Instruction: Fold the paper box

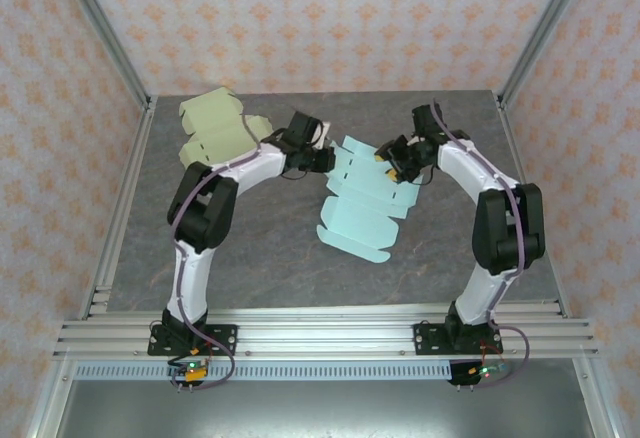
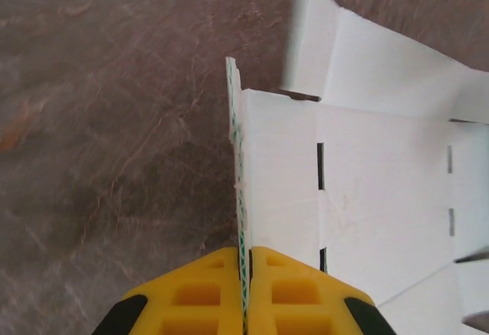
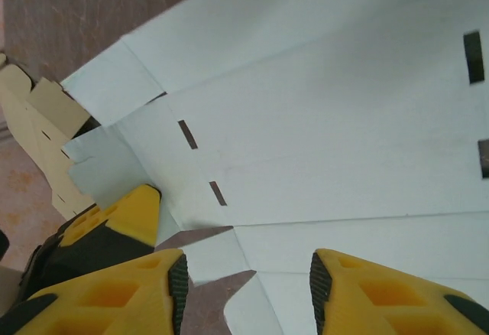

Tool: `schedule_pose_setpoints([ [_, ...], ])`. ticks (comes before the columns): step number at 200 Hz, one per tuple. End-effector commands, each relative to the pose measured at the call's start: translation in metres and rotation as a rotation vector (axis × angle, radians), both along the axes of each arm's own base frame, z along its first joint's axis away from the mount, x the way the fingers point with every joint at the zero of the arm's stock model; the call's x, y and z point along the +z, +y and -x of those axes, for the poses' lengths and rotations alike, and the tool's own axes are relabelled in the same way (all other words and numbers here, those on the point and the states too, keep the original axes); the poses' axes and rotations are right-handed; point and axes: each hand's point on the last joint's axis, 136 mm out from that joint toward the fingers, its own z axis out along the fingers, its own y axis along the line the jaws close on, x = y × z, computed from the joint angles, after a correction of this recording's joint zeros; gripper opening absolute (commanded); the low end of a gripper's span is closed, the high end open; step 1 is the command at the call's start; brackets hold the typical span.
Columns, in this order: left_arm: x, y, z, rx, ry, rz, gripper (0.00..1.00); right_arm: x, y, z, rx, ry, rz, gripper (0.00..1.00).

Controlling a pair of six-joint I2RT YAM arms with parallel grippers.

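Observation:
The paper box point(image 1: 362, 201) is a pale blue die-cut sheet lying mostly flat at the table's middle. My left gripper point(image 1: 326, 158) is at the sheet's far left edge. In the left wrist view this gripper point(image 2: 246, 255) is shut on a side flap, which stands upright beside the flat panel point(image 2: 382, 190). My right gripper point(image 1: 396, 170) hovers over the sheet's far right part. Its fingers point(image 3: 248, 274) stand open above the sheet, gripping nothing. The left gripper's yellow finger point(image 3: 126, 213) shows just beyond them.
One cream paper box sits at the back left of the dark stone table point(image 1: 250, 248); part of it point(image 3: 34, 117) shows in the right wrist view. Aluminium frame posts and patterned walls close in the table.

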Motion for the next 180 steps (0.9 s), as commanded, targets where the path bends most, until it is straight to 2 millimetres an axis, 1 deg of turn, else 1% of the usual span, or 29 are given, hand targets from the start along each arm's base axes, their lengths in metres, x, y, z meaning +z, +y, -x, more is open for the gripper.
schedule_pose_setpoints([
  [1, 0.049, -0.015, -0.013, 0.052, -0.217, 0.213, 0.00, -0.008, -0.001, 0.002, 0.007, 0.058, 0.039, 0.51],
  [10, 0.051, -0.010, -0.011, 0.065, -0.290, 0.226, 0.00, -0.010, -0.002, 0.001, -0.018, 0.094, 0.042, 0.54],
  [18, 0.053, -0.006, -0.008, 0.077, -0.347, 0.245, 0.00, -0.009, 0.003, 0.001, -0.048, 0.136, 0.001, 0.55],
  [32, 0.056, -0.004, 0.000, 0.061, -0.425, 0.285, 0.00, -0.004, 0.023, -0.005, -0.115, 0.199, -0.166, 0.57],
  [42, 0.056, -0.005, 0.004, 0.044, -0.465, 0.291, 0.00, -0.001, 0.029, -0.010, -0.202, 0.241, -0.262, 0.60],
  [51, 0.057, -0.008, 0.010, 0.017, -0.504, 0.295, 0.00, 0.000, 0.029, -0.015, -0.282, 0.268, -0.301, 0.64],
  [57, 0.059, -0.009, 0.013, 0.008, -0.534, 0.297, 0.00, 0.002, 0.027, -0.016, -0.328, 0.280, -0.307, 0.68],
  [60, 0.060, -0.010, 0.016, -0.001, -0.553, 0.299, 0.00, 0.003, 0.026, -0.017, -0.350, 0.284, -0.309, 0.74],
  [62, 0.060, -0.011, 0.017, -0.007, -0.565, 0.298, 0.00, 0.004, 0.025, -0.018, -0.363, 0.287, -0.309, 0.77],
  [76, 0.061, -0.014, 0.026, -0.036, -0.651, 0.286, 0.00, 0.013, 0.020, -0.027, -0.411, 0.278, -0.302, 0.79],
  [81, 0.059, -0.014, 0.028, -0.039, -0.659, 0.285, 0.00, 0.012, 0.018, -0.027, -0.435, 0.297, -0.285, 0.81],
  [85, 0.058, -0.015, 0.029, -0.042, -0.665, 0.289, 0.00, 0.013, 0.016, -0.028, -0.450, 0.310, -0.272, 0.81],
  [95, 0.057, -0.013, 0.031, -0.035, -0.683, 0.301, 0.00, 0.009, 0.009, -0.024, -0.491, 0.381, -0.227, 0.81],
  [110, 0.059, -0.010, 0.034, -0.014, -0.712, 0.329, 0.00, -0.001, 0.009, -0.024, -0.516, 0.460, -0.220, 0.81],
  [118, 0.061, -0.011, 0.036, -0.020, -0.725, 0.334, 0.00, -0.003, 0.013, -0.031, -0.524, 0.465, -0.241, 0.80],
  [133, 0.060, -0.015, 0.040, -0.045, -0.738, 0.314, 0.00, -0.005, 0.013, -0.038, -0.542, 0.480, -0.245, 0.79],
  [160, 0.057, -0.018, 0.043, -0.059, -0.746, 0.290, 0.00, 0.001, 0.009, -0.046, -0.578, 0.466, -0.235, 0.79],
  [170, 0.054, -0.017, 0.042, -0.053, -0.742, 0.273, 0.00, 0.003, 0.010, -0.050, -0.573, 0.459, -0.239, 0.76],
  [180, 0.050, -0.014, 0.041, -0.038, -0.736, 0.260, 0.00, 0.005, 0.009, -0.051, -0.563, 0.455, -0.226, 0.67],
])
